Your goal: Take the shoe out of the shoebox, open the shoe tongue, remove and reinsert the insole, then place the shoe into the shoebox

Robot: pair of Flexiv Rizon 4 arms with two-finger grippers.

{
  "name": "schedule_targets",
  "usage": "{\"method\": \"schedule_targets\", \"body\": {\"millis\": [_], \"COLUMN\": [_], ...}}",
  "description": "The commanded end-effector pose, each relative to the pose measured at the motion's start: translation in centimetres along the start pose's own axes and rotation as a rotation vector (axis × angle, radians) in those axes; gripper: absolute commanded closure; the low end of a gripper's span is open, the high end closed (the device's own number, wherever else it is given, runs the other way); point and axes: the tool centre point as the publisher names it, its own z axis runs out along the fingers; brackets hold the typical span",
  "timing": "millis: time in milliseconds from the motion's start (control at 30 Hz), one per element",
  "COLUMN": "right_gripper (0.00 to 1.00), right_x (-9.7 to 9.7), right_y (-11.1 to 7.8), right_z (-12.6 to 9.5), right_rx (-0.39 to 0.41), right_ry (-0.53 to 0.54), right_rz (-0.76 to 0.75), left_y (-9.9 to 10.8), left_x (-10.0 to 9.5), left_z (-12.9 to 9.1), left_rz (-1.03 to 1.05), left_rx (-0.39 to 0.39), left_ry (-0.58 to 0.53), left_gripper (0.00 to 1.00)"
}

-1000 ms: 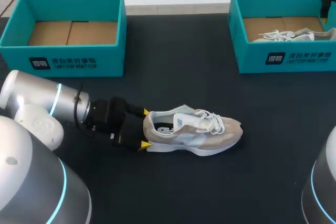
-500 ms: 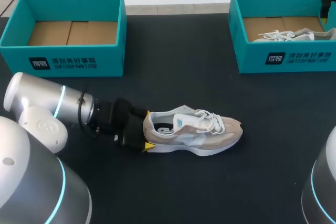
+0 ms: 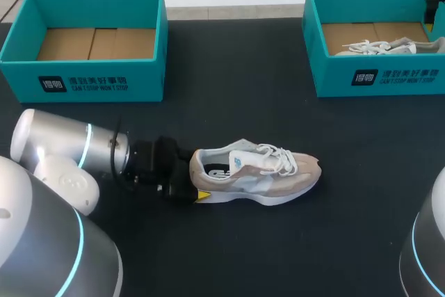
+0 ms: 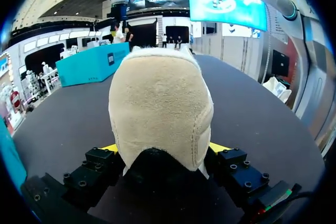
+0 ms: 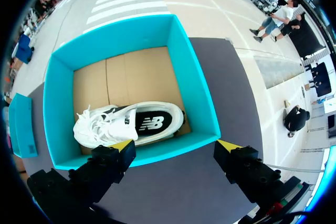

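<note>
The left gripper [image 4: 164, 149] pinches the heel of the shoe [image 3: 261, 175], which stands sole-down on the table [image 3: 236, 88] outside both boxes, probably to steady it for opening the tongue. Farther off, the right gripper [image 5: 176, 148] hangs spread above the right shoebox [image 5: 195, 85], holding nothing and likely free to assist.

Head view: flat, diffuse overhead light, no hard shadows. The matte black table [image 3: 236, 88] soaks it up, so the beige suede sneaker with white laces [image 3: 257, 175] throws only a faint dark edge along its sole. The silver left arm [image 3: 62, 144] carries broad soft highlights plus a glowing cyan ring, with no harsh glare. Left wrist view: sneaker heel lit evenly from above, deep shade under it where the left pincer [image 4: 164, 149] sits, table showing a dull grey sheen. Right wrist view is brightest: the teal cardboard shoebox [image 5: 202, 103] has shade along its near inner wall, the white sneaker [image 5: 100, 127] inside is close to clipping, and the right pincer [image 5: 176, 149] has a dark body with well-lit yellow tips.
</note>
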Motion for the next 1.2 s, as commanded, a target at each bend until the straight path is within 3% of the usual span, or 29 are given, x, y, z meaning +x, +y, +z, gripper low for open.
{"method": "schedule_targets", "body": {"millis": [33, 500, 1200], "right_gripper": [0.0, 0.0, 0.0], "right_x": [0.0, 0.0, 0.0], "right_y": [0.0, 0.0, 0.0], "right_z": [0.0, 0.0, 0.0], "right_rx": [0.0, 0.0, 0.0], "right_ry": [-0.001, -0.001, -0.001], "right_rz": [0.001, 0.001, 0.001], "left_y": [0.2, 0.8, 1.4], "left_x": [0.1, -0.5, -0.2], "left_z": [-0.2, -3.0, -2.5], "left_rz": [-0.001, -0.022, -0.027], "left_rx": [-0.005, -0.018, -0.033], "left_ry": [-0.008, -0.01, -0.009], "left_gripper": [1.0, 1.0, 1.0]}}
